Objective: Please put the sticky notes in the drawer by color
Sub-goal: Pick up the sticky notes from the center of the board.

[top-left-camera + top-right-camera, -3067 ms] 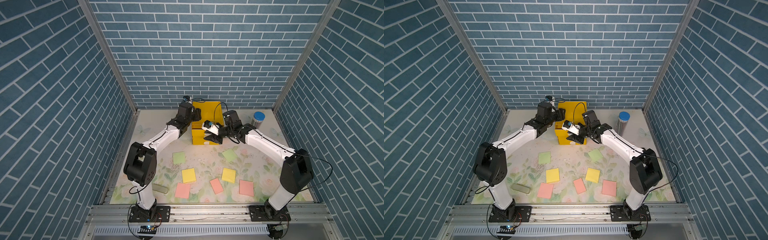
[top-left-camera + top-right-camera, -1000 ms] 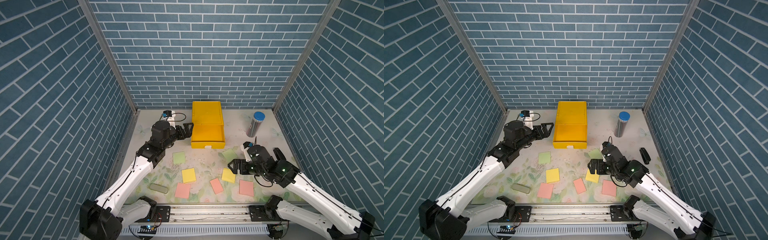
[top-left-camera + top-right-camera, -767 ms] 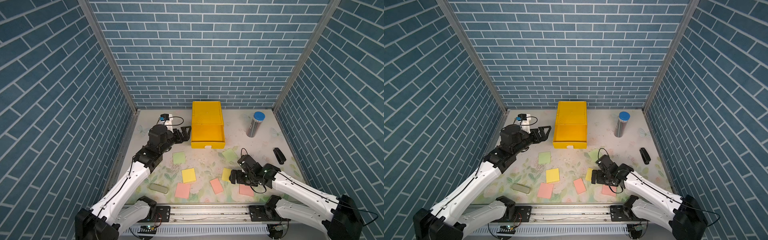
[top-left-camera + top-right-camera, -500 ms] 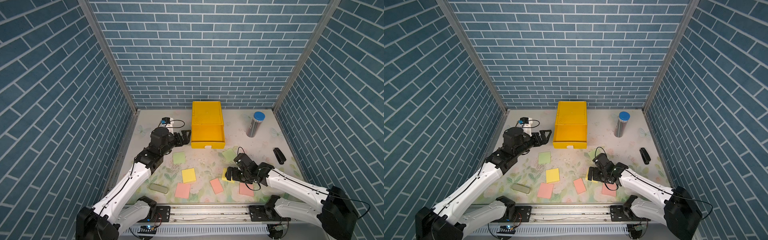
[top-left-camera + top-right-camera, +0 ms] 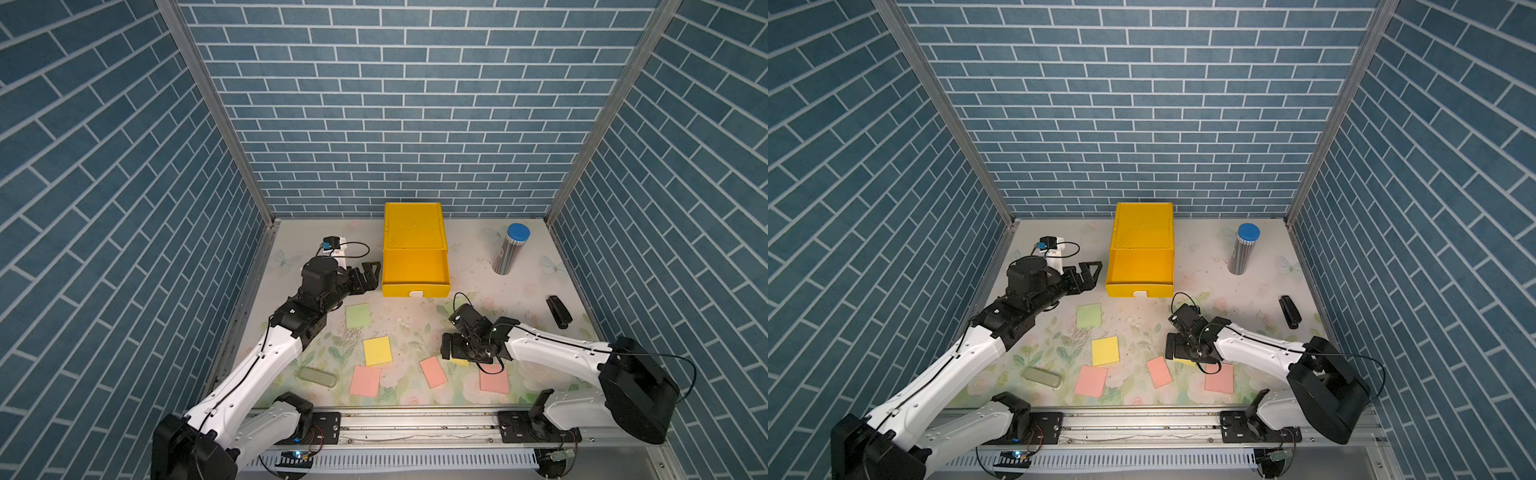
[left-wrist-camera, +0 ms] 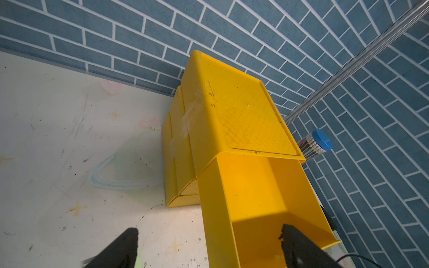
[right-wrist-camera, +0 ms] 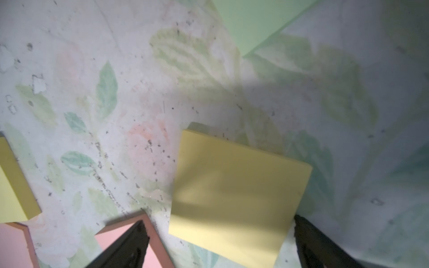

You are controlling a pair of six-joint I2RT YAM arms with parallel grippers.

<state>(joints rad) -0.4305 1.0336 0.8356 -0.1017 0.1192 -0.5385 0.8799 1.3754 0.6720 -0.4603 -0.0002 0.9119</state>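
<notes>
Top pair high, front-facing; wrist views close-up.

You face three blue brick-pattern walls (image 5: 395, 104), joined by aluminium corner posts (image 5: 216, 116). Your worktop (image 5: 469, 253) wears a pale floral print, scuffed and speckled; a metal rail (image 5: 415, 426) fronts it.

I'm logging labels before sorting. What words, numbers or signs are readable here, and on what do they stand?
No text can be read.
The sticky notes show blank faces.
The yellow drawer cabinet bears no label.
Any print on the blue-capped cylinder is too small to read.
</notes>
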